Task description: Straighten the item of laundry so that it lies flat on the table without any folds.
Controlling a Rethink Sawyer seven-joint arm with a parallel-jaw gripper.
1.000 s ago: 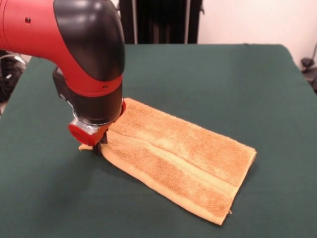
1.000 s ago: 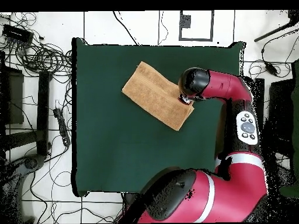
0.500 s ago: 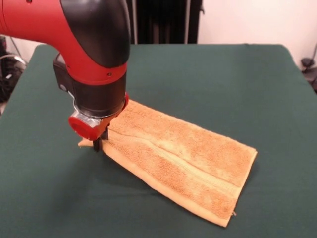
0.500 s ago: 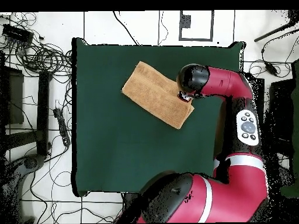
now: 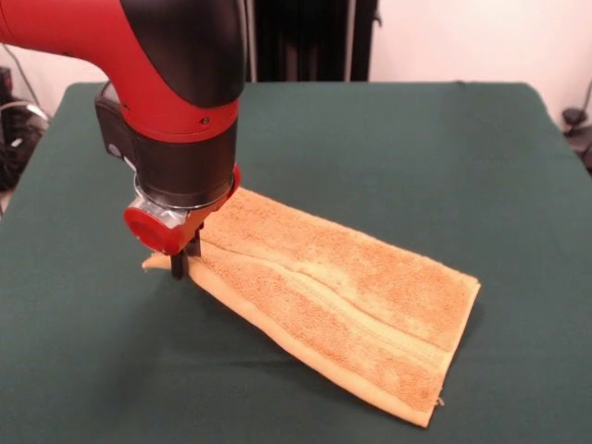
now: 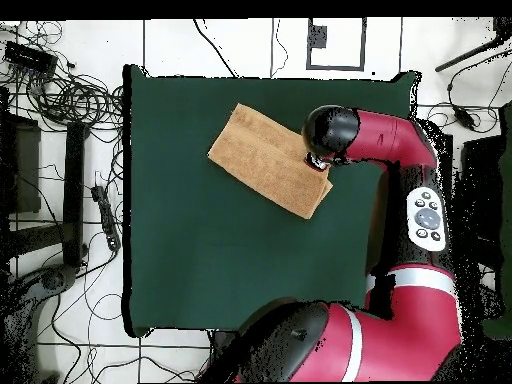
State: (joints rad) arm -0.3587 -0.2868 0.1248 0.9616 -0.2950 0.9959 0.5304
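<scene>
In front view, hand (image 5: 181, 263) pinches towel (image 5: 342, 305) corner; overhead hides it.

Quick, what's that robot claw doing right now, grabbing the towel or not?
Gripper: closed on a corner of the towel, lifting it slightly.

The orange-tan towel (image 6: 268, 160) lies as a slanted oblong in the upper middle part of the dark green counter (image 6: 220, 260). The red and black arm (image 6: 385, 140) reaches in from the right, its rounded black end over the towel's right end. Cables (image 6: 70, 95) sprawl on the floor left of the counter.
</scene>
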